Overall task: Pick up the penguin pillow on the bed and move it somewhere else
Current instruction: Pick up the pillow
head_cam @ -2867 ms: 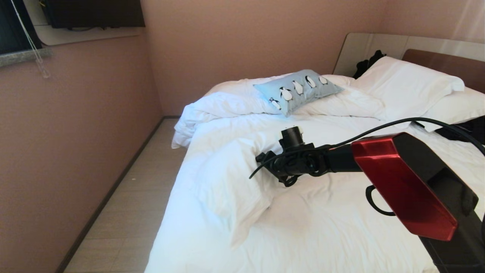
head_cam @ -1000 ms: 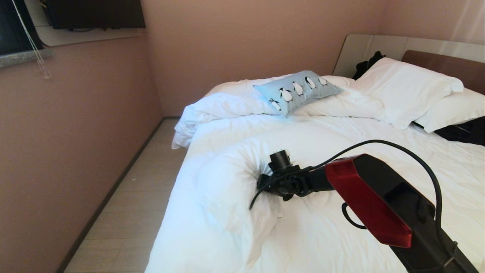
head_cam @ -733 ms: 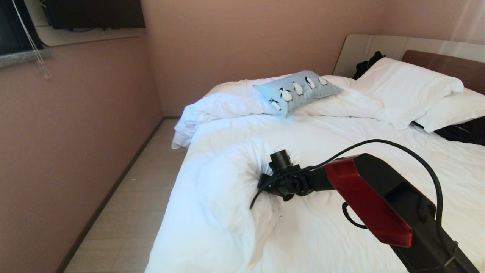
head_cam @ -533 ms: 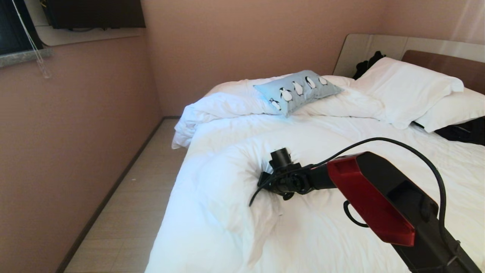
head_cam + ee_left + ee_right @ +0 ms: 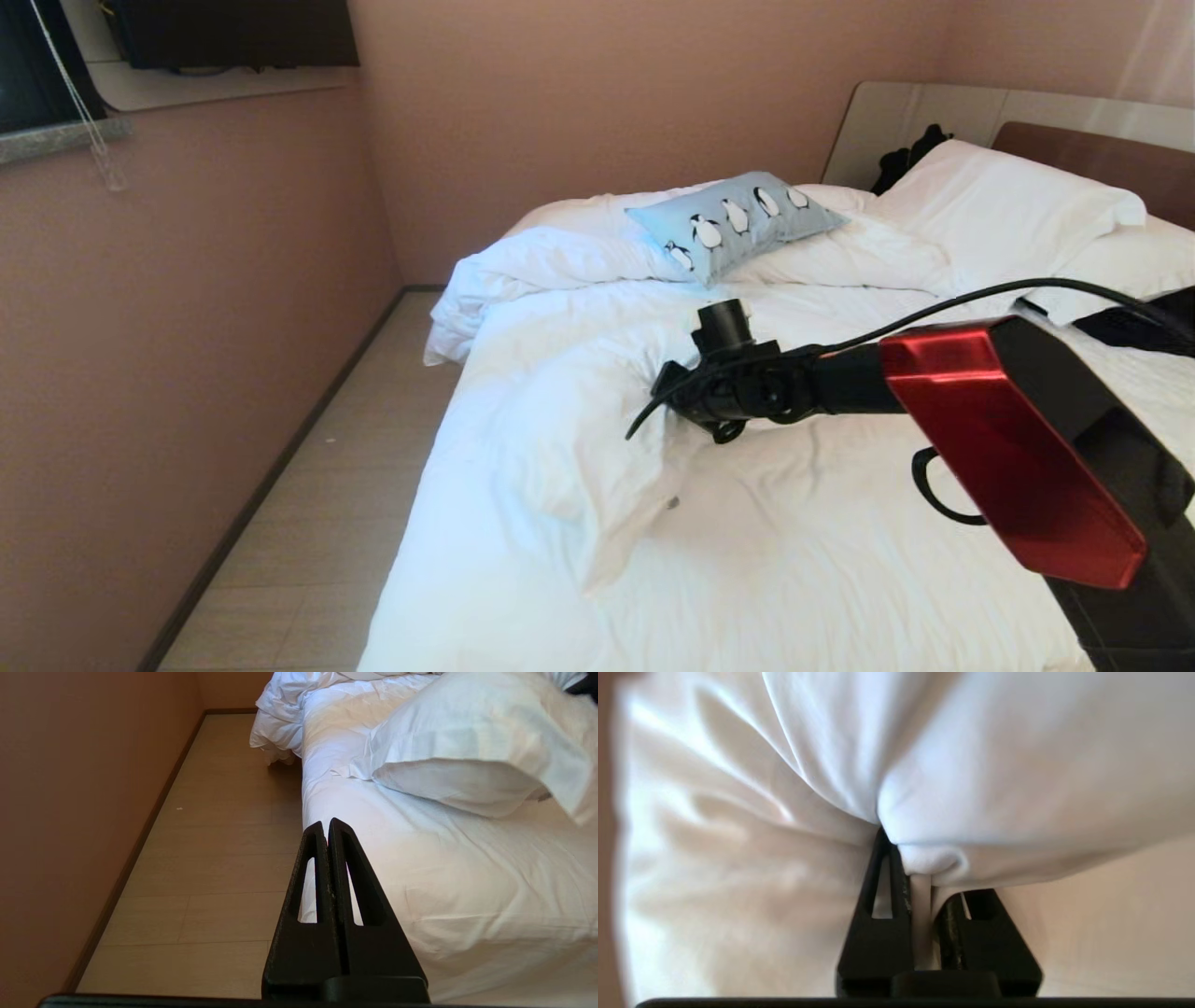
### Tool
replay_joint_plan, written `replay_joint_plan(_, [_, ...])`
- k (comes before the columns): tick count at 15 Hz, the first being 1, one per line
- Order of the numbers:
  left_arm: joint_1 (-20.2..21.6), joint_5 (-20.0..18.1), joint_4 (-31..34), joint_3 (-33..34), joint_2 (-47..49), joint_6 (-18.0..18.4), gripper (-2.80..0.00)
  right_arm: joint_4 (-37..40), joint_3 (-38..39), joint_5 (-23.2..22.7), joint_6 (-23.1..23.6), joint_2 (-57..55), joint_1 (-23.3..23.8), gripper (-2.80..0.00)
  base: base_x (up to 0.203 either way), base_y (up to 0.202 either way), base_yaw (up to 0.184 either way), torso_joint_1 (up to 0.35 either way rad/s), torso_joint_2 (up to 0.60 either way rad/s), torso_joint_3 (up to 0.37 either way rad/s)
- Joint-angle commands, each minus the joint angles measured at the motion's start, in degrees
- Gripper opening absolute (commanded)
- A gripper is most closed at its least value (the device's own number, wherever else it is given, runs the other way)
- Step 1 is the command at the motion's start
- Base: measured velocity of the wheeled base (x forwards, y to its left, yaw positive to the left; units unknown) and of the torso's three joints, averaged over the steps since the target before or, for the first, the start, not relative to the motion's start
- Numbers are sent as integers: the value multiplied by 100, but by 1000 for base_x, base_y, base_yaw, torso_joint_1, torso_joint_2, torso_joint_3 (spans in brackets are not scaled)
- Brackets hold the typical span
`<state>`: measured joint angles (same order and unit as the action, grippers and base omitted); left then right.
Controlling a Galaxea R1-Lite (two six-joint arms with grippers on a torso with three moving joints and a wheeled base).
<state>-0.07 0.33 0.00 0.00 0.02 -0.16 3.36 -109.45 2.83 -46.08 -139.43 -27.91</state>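
The small rectangular light-blue penguin pillow [image 5: 736, 219] lies on the rumpled white duvet near the far edge of the large white-sheeted bed [image 5: 840, 560], well apart from either arm, so the task's pickup is not yet done. The right gripper [image 5: 920, 877] has its jaws pinching a fold of a plain white pillow [image 5: 560, 439] lying nearer on the bed, probably to clear the way. The left gripper [image 5: 329, 828] hangs beside the bed over the wooden floor [image 5: 210, 858], jaws pressed together, apparently parked.
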Motion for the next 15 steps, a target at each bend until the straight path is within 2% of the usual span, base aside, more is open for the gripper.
replay_joint_plan(1, [-1, 2, 0, 4, -2, -2, -280, 170, -3, -4, -213, 590, 165, -280, 0, 0, 0, 0, 0, 0])
replay_joint_plan(10, [-1, 2, 0, 0, -2, -2, -280, 560, -14, -265, -400, 1623, 942, -280, 0, 0, 0, 0, 0, 0])
replay_joint_plan(15, [-1, 2, 0, 6, 4, -2, -280, 552, -34, -628, -401, 1951, 1717, -280, 0, 0, 0, 0, 0, 0])
